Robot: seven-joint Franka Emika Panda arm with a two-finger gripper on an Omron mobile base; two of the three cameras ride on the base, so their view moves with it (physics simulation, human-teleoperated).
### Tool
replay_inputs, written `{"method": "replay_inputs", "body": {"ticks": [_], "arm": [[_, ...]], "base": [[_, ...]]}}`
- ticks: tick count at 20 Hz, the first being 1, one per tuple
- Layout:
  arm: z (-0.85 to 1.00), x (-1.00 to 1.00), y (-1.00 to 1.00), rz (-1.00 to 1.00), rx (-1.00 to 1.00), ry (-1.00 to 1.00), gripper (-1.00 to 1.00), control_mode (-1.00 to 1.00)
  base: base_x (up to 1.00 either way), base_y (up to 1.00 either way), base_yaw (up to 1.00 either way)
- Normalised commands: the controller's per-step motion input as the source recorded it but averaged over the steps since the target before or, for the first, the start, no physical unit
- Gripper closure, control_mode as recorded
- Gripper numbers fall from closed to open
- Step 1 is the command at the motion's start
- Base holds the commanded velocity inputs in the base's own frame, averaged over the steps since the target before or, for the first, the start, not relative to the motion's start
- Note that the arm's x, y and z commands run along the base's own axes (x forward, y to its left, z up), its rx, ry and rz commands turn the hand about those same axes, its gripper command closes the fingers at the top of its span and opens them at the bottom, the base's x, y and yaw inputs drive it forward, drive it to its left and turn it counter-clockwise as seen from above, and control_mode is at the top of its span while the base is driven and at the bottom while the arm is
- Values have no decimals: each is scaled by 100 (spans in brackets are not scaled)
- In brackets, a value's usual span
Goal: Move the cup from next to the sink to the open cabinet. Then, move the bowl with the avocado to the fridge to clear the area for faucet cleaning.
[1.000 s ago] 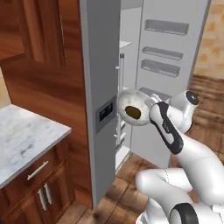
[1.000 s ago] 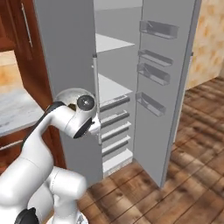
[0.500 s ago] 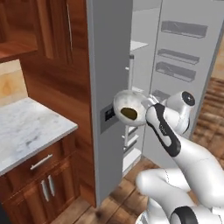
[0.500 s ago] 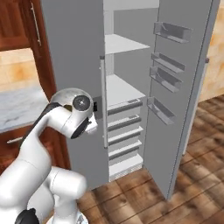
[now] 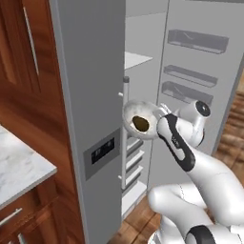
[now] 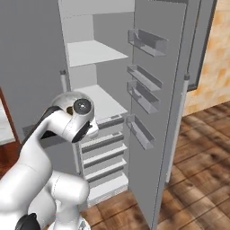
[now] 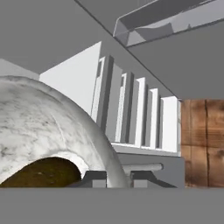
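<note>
My gripper [image 5: 160, 113] is shut on the right rim of the white-grey marbled bowl [image 5: 138, 112], holding it tilted in the air before the open fridge [image 5: 90, 71]. The dark green-brown avocado [image 5: 139, 123] lies inside the bowl. In the hand view the bowl [image 7: 48, 118] bulges at the left with the avocado [image 7: 43, 173] under its rim, and my gripper [image 7: 117, 178] clamps the rim. Beyond it stand the fridge's white drawers [image 7: 131, 113]. The fridge [image 6: 103, 58] shows white shelves. The cup, sink and faucet are out of view.
The fridge's left door with its dark dispenser panel [image 5: 101, 152] stands close on my left. Its right door [image 6: 155, 99] with door bins hangs open. A marble counter [image 5: 19, 167] and a reddish-brown cabinet with a long silver handle [image 5: 29, 40] lie left. Wooden floor [image 6: 202, 152] spreads right.
The whole picture has shifted: the base has come nearer the fridge, which looms larger. The bowl with the avocado stays in my shut gripper, at about the same place before the arm.
</note>
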Motion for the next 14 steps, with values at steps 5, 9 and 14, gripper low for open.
{"method": "replay_inputs", "body": {"ticks": [5, 9, 14], "arm": [[0, 0, 0, 0, 0, 0, 100, 100], [0, 0, 0, 0, 0, 0, 100, 100], [0, 0, 0, 0, 0, 0, 100, 100]], "base": [[39, -33, 0], [-4, -45, 10], [11, 0, 2]]}}
